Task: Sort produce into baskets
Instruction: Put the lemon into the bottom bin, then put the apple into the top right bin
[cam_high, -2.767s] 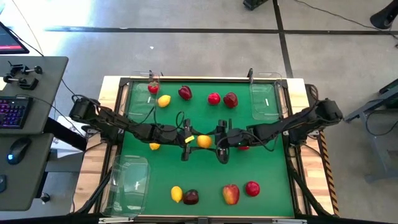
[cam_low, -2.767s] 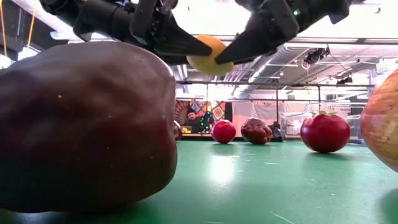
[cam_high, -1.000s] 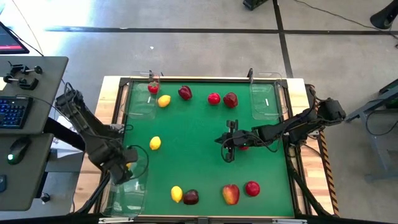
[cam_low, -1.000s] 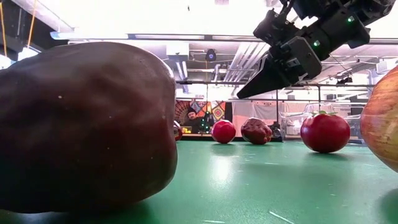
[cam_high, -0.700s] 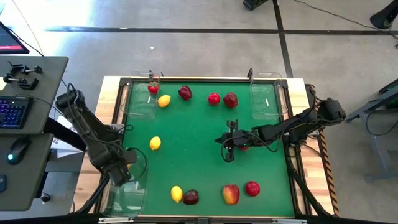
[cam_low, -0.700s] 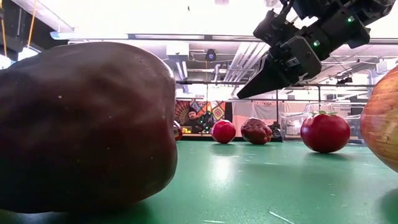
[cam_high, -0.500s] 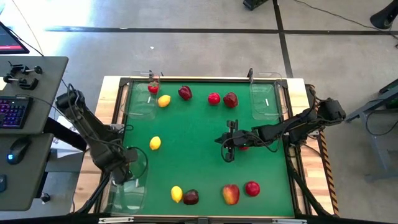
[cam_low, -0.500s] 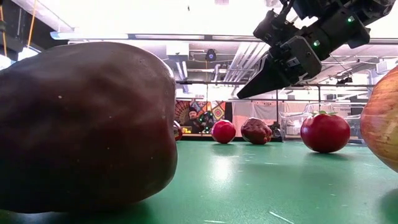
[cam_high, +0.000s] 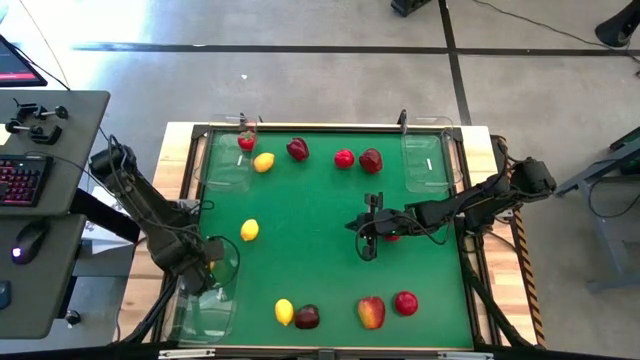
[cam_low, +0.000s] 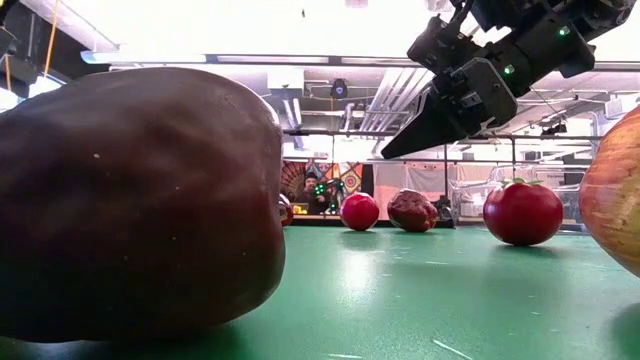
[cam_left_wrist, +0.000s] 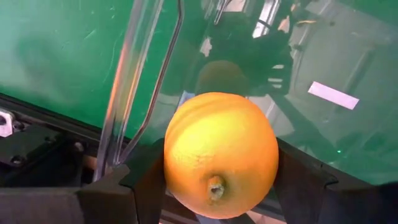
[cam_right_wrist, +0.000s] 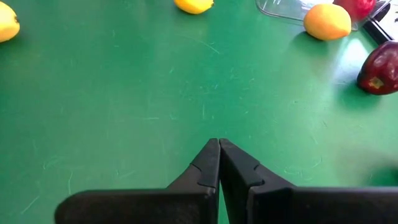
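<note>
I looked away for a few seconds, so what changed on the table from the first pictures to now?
The left gripper carried the orange lemon from mid-table to over the near-left clear tray and still grips it. The right gripper let go of that lemon, shut, and hangs mid-table. The other fruit stayed put.

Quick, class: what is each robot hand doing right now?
Left hand: closed on a lemon.
Right hand: closed, empty.

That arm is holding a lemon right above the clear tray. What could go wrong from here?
The left end effector holds the lemon close to the clear tray's wall, so a drop now might clip the rim and bounce out. The lemon is round, so it may also roll inside the tray. The right end effector waits shut over the mat.
</note>
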